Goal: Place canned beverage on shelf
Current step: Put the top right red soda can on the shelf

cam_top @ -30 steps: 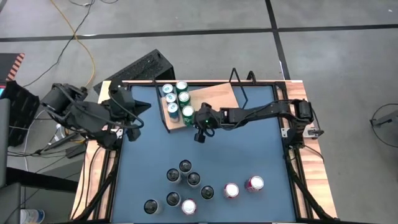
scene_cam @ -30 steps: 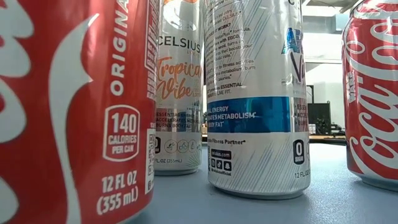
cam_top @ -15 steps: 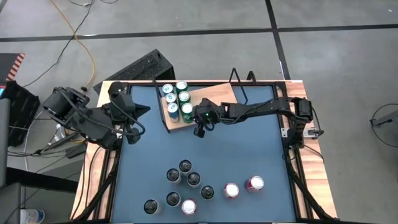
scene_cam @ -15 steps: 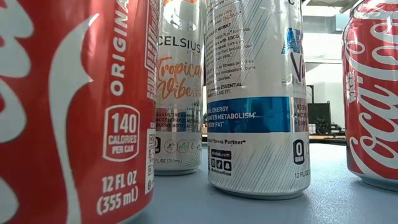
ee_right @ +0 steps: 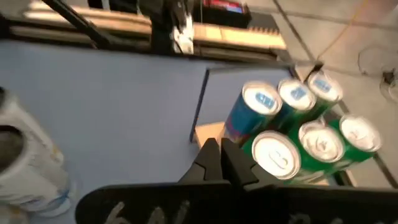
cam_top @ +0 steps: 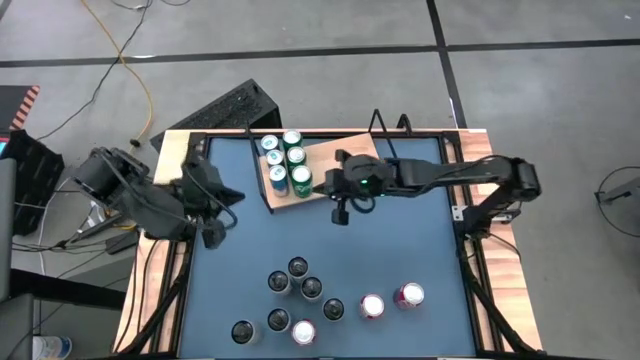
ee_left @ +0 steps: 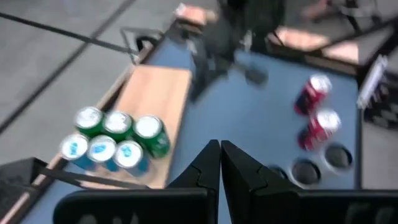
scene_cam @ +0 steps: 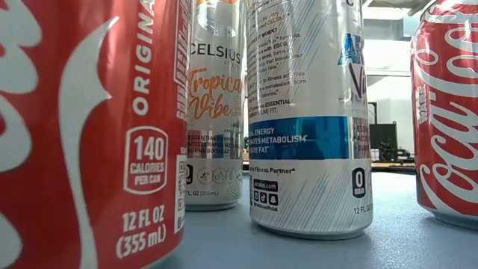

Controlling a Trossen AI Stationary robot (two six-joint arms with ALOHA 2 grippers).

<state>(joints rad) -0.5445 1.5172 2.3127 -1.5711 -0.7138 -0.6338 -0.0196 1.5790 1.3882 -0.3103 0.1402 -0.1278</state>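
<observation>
Hovering empty beside the shelf (cam_top: 318, 165) and its six cans (cam_top: 284, 160), my right pincer (cam_top: 340, 215) is pressed together; I should part it before descending upon a tabletop can (cam_top: 311, 288).

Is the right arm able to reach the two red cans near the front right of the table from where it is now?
Probably yes. The right gripper, shut and empty, hangs beside the shelf. Only bare blue table lies between it and the two red cans. The dark-topped cans stand off to one side.
</observation>
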